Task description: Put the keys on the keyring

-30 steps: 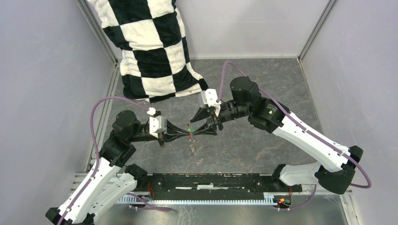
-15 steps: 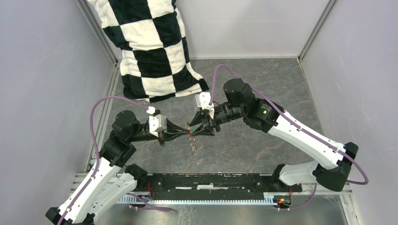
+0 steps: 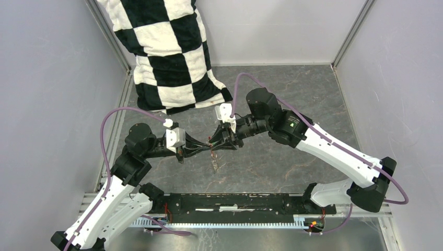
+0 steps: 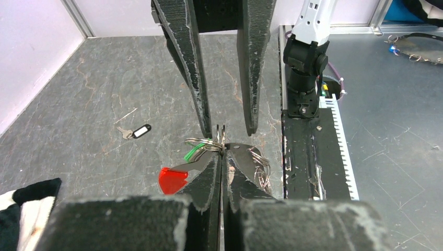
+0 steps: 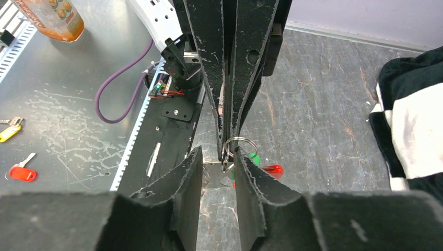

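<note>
My left gripper point(image 4: 221, 151) is shut on the keyring point(image 4: 205, 142) and holds it above the floor. The red plastic piece point(image 4: 172, 180) and the green key tag point(image 4: 194, 152) hang at the ring; the grey-brown strip point(image 3: 214, 164) dangles below. My right gripper point(image 5: 219, 157) is open, with its fingers point(image 4: 201, 78) on either side of the left gripper's tips and the ring point(image 5: 237, 144). The black key with the white label point(image 4: 137, 132) lies on the floor, apart from both grippers. In the top view the grippers meet at mid-table point(image 3: 213, 144).
A black-and-white checkered cloth point(image 3: 167, 52) hangs over the far left corner and reaches onto the floor. Walls close in three sides. A black rail point(image 3: 235, 204) runs along the near edge. Beyond it lie an orange bottle point(image 5: 49, 18) and spare keys point(image 5: 23, 172).
My right gripper has moved down slightly beside the left gripper, and its open fingers now straddle the held ring. The left arm and the keyring have stayed in place.
</note>
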You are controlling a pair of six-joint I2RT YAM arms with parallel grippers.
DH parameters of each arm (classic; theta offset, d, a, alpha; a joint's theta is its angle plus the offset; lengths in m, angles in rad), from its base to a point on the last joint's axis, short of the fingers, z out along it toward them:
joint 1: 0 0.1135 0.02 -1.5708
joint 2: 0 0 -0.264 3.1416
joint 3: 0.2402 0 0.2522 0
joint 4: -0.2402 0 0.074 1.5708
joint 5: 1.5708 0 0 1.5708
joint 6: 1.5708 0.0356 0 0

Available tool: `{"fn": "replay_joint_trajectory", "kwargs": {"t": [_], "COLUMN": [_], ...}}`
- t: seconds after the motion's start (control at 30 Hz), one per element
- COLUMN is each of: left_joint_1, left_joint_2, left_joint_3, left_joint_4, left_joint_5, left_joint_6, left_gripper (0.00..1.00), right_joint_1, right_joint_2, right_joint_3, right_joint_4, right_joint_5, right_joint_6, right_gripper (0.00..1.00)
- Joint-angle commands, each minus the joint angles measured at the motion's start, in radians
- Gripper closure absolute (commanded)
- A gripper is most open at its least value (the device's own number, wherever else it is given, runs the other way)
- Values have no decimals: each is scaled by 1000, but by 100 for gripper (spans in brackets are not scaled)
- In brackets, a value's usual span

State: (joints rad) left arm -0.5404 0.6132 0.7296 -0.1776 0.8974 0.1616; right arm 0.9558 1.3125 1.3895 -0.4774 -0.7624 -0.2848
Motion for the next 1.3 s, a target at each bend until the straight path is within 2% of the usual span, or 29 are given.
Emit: {"fn": "replay_joint_trajectory", "kwargs": {"t": [0.0,0.13,0.33,0.53,0.63,0.77,0.93,1.07,1.13,1.2,1.27], "left_joint_1": [-3,-3,-3,-3,-3,-3,-3,-3,-3,-3,-3], "left_joint_2": [-7,-10,-6,-6,-6,-10,-9,-8,-8,-7,-6], "left_joint_3": [6,3,6,11,14,18,22,27,29,30,30], "left_joint_4": [30,26,26,24,23,23,21,20,21,21,19], "left_joint_5": [23,26,32,29,27,23,-1,-5,-8,-6,-1], "left_joint_6": [-2,3,4,4,3,9,2,-2,-2,-2,-4], "left_gripper": [98,98,98,97,93,98,98,98,98,98,98], "right_joint_1": [9,9,8,9,9,12,15,15,15,15,15], "right_joint_2": [8,10,10,-5,-15,-21,-20,-28,-29,-30,-34], "right_joint_3": [16,13,-6,-33,-51,-67,-68,-72,-71,-69,-69], "right_joint_4": [44,54,68,67,65,69,65,63,59,57,58], "right_joint_5": [-12,-18,-16,27,55,34,31,28,30,33,40], "right_joint_6": [4,10,19,19,19,19,17,8,3,-1,-1], "right_gripper": [69,77,99,100,100,100,87,87,89,99,100]}}
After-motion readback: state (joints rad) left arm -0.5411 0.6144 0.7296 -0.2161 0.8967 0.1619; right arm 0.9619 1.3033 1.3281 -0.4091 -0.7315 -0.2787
